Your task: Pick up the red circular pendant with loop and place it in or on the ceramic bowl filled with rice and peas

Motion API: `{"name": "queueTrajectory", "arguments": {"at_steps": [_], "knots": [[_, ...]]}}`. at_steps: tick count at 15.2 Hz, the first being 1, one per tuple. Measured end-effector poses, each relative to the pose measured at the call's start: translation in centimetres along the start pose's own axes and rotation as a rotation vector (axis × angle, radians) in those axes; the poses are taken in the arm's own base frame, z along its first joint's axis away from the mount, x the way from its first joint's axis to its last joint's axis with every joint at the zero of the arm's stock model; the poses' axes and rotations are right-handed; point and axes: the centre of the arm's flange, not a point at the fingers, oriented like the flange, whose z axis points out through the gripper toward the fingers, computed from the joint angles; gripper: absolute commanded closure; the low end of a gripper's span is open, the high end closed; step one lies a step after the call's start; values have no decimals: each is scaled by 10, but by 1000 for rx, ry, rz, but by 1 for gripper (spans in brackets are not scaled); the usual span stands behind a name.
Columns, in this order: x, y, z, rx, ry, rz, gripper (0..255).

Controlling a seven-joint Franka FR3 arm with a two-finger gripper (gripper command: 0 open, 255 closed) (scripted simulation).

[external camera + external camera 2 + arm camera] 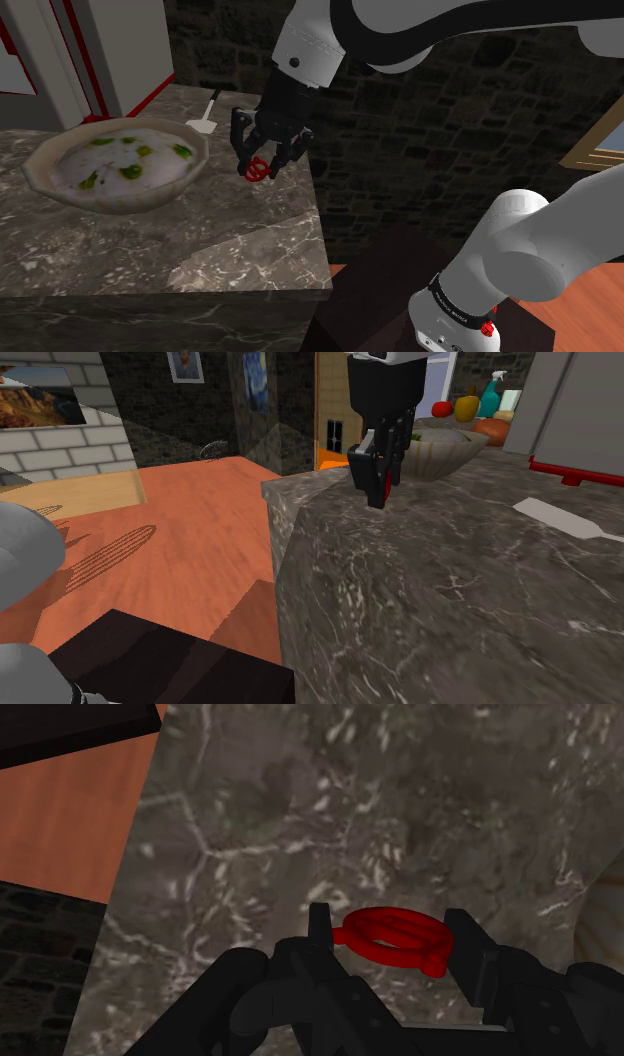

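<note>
Shoulder view high over the counter [250, 250]; second exterior low at its corner; wrist close above; counter shared.

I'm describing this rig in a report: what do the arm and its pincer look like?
The arm has rounded white shells with black bands at the joints. Near its base sits a dark ring with tiny white lettering and a small red dot. The pincer is all black, blocky, with two fingers.

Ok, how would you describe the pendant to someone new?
Find the dark marble counter with the bowl of rice and peas. Near its edge, the black jaws clasp the red ring pendant above the stone. It is small, red and hoop-shaped, unlike the flat white spatula nearby.
</note>
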Motion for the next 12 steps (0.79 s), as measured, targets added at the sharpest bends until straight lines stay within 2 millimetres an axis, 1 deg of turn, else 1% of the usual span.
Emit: {"name": "queueTrajectory", "arguments": {"at_steps": [7, 9, 12], "knots": [[0, 0, 0, 0, 0, 0, 255], [0, -2, -6, 0, 0, 0, 255], [0, -7, -21, 0, 0, 0, 255]]}}
